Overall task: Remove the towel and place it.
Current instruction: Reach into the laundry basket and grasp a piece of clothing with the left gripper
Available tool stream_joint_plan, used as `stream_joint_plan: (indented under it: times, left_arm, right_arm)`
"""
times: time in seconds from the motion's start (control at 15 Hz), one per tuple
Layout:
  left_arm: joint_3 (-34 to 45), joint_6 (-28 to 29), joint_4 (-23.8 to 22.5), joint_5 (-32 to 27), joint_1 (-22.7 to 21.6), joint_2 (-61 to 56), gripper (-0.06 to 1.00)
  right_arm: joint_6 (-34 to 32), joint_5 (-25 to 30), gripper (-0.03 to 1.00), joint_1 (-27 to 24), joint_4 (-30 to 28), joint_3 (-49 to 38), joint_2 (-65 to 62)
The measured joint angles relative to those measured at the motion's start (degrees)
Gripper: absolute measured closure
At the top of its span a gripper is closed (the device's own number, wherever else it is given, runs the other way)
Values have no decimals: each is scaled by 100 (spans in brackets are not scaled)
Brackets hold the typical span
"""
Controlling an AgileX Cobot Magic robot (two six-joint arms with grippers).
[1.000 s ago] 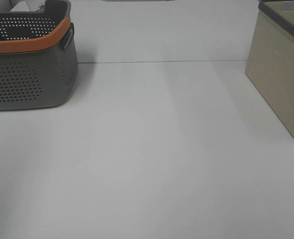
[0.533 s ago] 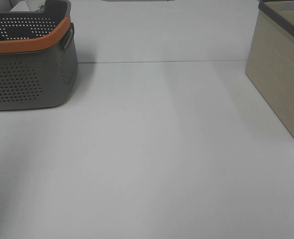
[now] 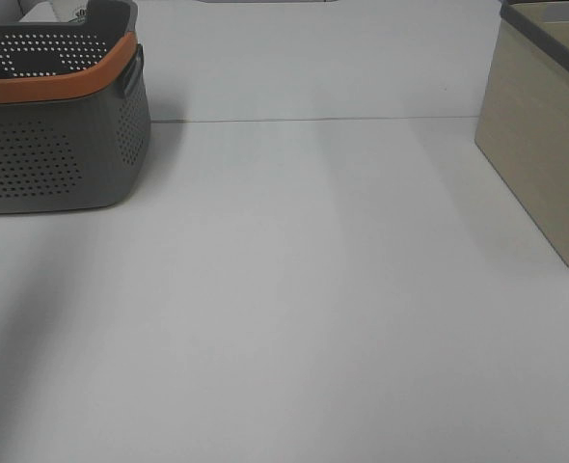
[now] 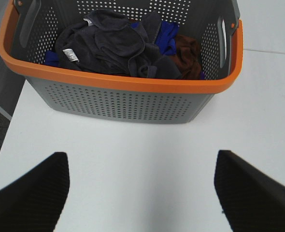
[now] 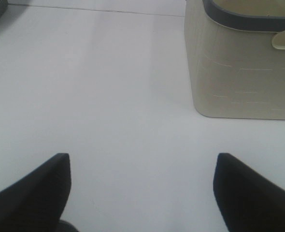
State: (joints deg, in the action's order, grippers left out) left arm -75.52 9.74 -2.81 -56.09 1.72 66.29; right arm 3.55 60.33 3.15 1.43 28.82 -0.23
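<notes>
Lying bunched in the basket (image 4: 123, 83) at the surface's (image 3: 294, 289) far left corner, the towel (image 4: 108, 46) touches a blue cloth (image 4: 167, 34) and a brown cloth (image 4: 188, 53). The left tool (image 4: 142, 193) and right tool (image 5: 142, 193) gape wide, and a careless grab risks snagging those cloths too.

lab-style test bench, plain white table (image 3: 294, 289), grey perforated laundry basket (image 3: 58, 154), beige bin (image 3: 545, 154)

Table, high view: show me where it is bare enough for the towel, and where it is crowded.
The table is bare across the whole middle, between the grey basket on the left and the beige bin on the right, and along the near edge. Crowded: inside the basket, where the towel lies bunched with a blue cloth and a brown cloth.
</notes>
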Motion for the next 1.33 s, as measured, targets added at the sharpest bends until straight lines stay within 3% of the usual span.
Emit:
stream_joint_plan:
  times: [0.6, 0.73, 0.8, 1.0, 1.07, 1.33]
  left_arm:
    - [-1713, 1467, -223, 372, 0, 2343, 18]
    - [-2177, 2028, -573, 441, 0, 2853, 18]
    - [-2573, 2578, -1089, 458, 0, 3392, 18]
    - [-2785, 3019, -1404, 573, 0, 3799, 18]
    - [-2830, 3363, -1513, 877, 0, 4154, 18]
    - [-2842, 3959, -1518, 1427, 0, 4761, 18]
  right_arm:
    - [0, 0, 18, 0, 0, 0, 0]
    - [0, 0, 18, 0, 0, 0, 0]
    - [0, 0, 18, 0, 0, 0, 0]
    - [0, 0, 18, 0, 0, 0, 0]
    - [0, 0, 18, 0, 0, 0, 0]
    - [0, 0, 18, 0, 0, 0, 0]
